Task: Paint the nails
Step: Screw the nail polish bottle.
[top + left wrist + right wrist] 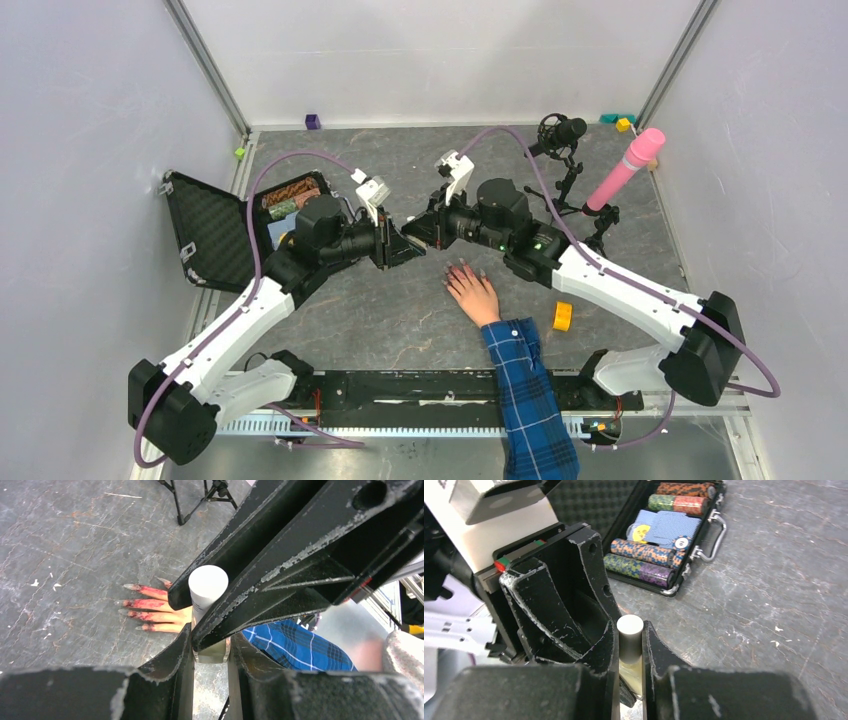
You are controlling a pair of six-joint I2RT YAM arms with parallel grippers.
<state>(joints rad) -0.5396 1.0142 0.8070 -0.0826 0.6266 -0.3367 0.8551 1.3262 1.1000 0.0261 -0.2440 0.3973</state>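
Clamping the white bottle (pixel 207 587), left gripper (pixel 210 642) and right gripper (pixel 630 635) meet; the nails (pixel 131 587) point toward them.

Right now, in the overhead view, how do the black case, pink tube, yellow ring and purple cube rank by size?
Largest to smallest:
black case
pink tube
yellow ring
purple cube

Left hand (pixel 408 250) and right hand (pixel 420 236) meet on one small white bottle (pixel 207 587), each blocking the other. Bare desk (pixel 370 315) lies open beside the person's hand (pixel 472 292); the open case (pixel 210 235) bars the left, the microphone stand (pixel 558 131) the right.
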